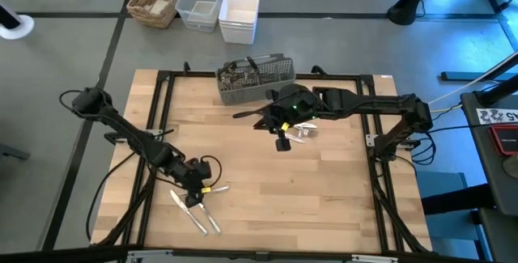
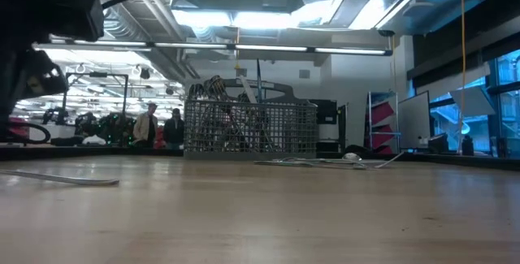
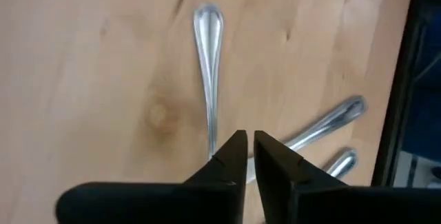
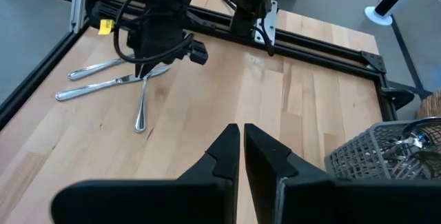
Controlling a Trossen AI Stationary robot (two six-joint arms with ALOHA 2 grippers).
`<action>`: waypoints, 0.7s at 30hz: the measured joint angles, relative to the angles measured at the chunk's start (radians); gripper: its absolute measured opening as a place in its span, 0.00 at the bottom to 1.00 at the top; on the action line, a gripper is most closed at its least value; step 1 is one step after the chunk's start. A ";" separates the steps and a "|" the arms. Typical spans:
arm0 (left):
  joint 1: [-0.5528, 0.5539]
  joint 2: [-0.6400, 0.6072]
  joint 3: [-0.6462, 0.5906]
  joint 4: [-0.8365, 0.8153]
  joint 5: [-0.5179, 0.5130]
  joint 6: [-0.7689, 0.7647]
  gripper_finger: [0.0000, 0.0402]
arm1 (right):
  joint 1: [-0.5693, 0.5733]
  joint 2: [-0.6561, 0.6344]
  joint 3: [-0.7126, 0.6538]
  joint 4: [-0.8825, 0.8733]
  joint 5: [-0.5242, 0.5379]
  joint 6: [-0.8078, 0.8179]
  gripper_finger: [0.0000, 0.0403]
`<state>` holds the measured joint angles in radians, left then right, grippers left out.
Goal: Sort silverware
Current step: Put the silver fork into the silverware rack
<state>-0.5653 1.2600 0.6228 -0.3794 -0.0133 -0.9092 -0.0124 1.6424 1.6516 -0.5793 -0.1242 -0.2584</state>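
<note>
Three silverware pieces (image 1: 197, 213) lie flat near the table's near-left corner. My left gripper (image 1: 193, 192) stands over them, fingers shut. In the left wrist view one piece (image 3: 208, 65) runs past the left finger (image 3: 231, 156), and two more handles (image 3: 324, 124) show beside it. The right wrist view shows the same pieces (image 4: 103, 85) under that gripper (image 4: 145, 69). My right gripper (image 4: 240, 136) is shut and empty, above the table just near of the grey mesh caddy (image 1: 255, 77). More silverware (image 1: 304, 131) lies under the right arm, and other pieces stand in the caddy (image 2: 236, 110). My left gripper comes from above, pointing down, beside the long piece (image 3: 210, 124). That piece passes behind one finger rather than into the gap, and it lies flat on the table. Whether the fingers touch it, I cannot tell.
A wicker basket (image 1: 155, 0), a clear tub (image 1: 200, 2) and a white tub (image 1: 239, 14) sit beyond the far edge. Black frame rails (image 1: 162, 101) border the table. Bare wood (image 1: 324, 198) stretches across the near right. People stand far behind the caddy (image 2: 158, 126).
</note>
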 joint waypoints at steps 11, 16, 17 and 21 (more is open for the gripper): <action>-0.005 0.070 0.000 0.045 0.023 0.078 0.38 | 0.000 0.000 0.000 -0.001 0.000 0.000 0.06; -0.005 0.126 0.000 0.044 0.020 0.097 0.41 | 0.000 0.000 0.000 -0.017 0.000 0.000 0.06; -0.004 0.136 0.000 0.046 0.020 0.097 0.41 | 0.000 0.000 0.000 -0.023 0.000 0.000 0.06; -0.004 0.178 0.000 0.047 0.016 0.097 0.38 | 0.000 0.000 0.000 -0.033 0.000 0.000 0.06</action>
<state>-0.5697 1.4382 0.6224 -0.3328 0.0032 -0.8120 -0.0128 1.6424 1.6516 -0.6121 -0.1242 -0.2584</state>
